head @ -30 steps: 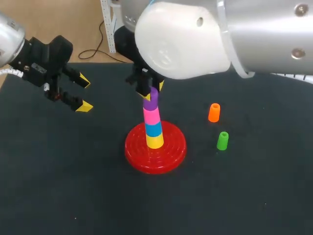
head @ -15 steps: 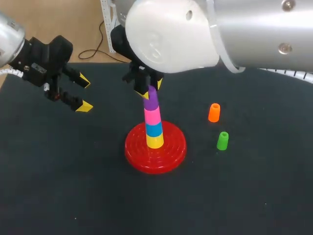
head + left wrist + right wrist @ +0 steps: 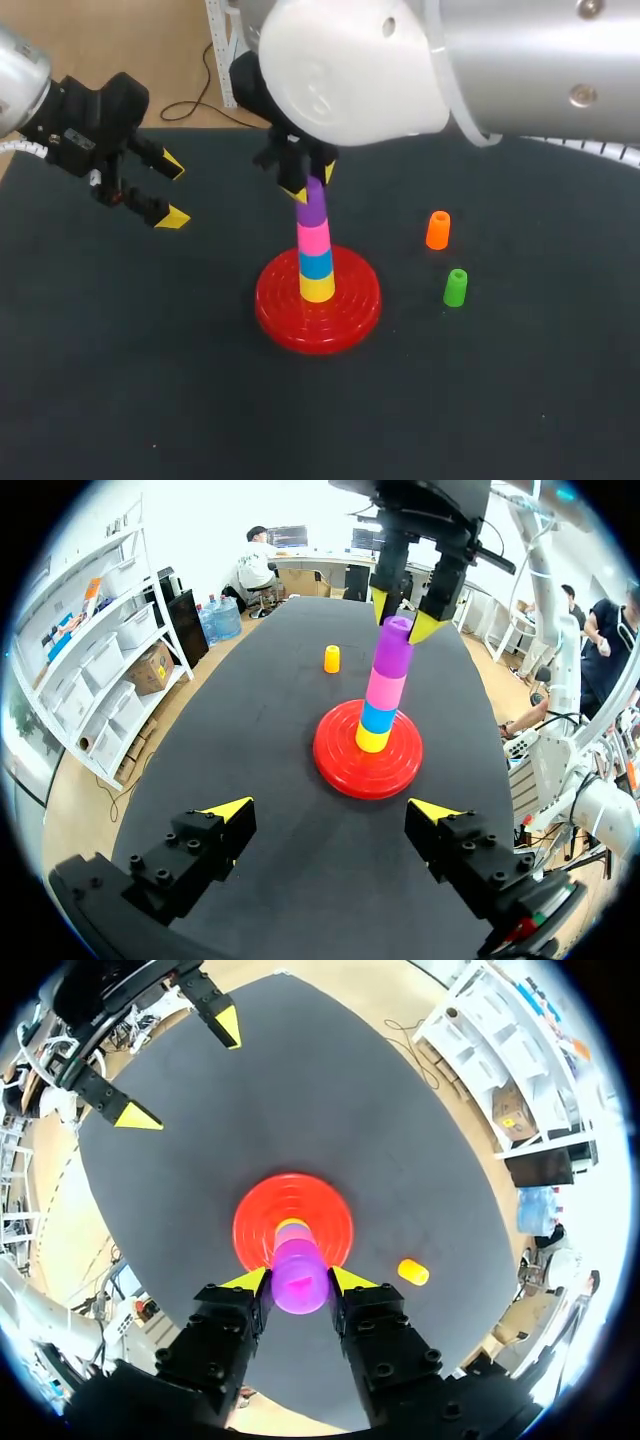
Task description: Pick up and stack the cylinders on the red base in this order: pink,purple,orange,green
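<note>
Purple cylinder [image 3: 313, 205] stands on top of the pink cylinder [image 3: 314, 240], which in turn rests on a blue cylinder [image 3: 316, 265] and a yellow cylinder [image 3: 318, 290] over the middle of the red base [image 3: 290, 320]. Against the picture from one second ago, the purple piece is less crooked: then it sat kinked over the pink one, now it lies nearly in line with the column, with a slight lean remaining. The right end effector [image 3: 311, 183] has shifted a little with it and stays clamped on the piece's upper end; the right wrist view shows a yellow tip against each side of it. Finding: the purple piece appears placed but not yet let go, and the lean suggests it may not be fully seated. The orange cylinder [image 3: 438, 229] and the green cylinder [image 3: 455, 287] stand upright on the tabletop [image 3: 150, 380], well apart from the base on its right side and close to each other, in the same places as before. The left end effector [image 3: 174, 190] hangs unmoved above the tabletop's left part, fingers spread and holding nothing. Assessment: four of the six pieces are on the stack; orange is next, then green.
</note>
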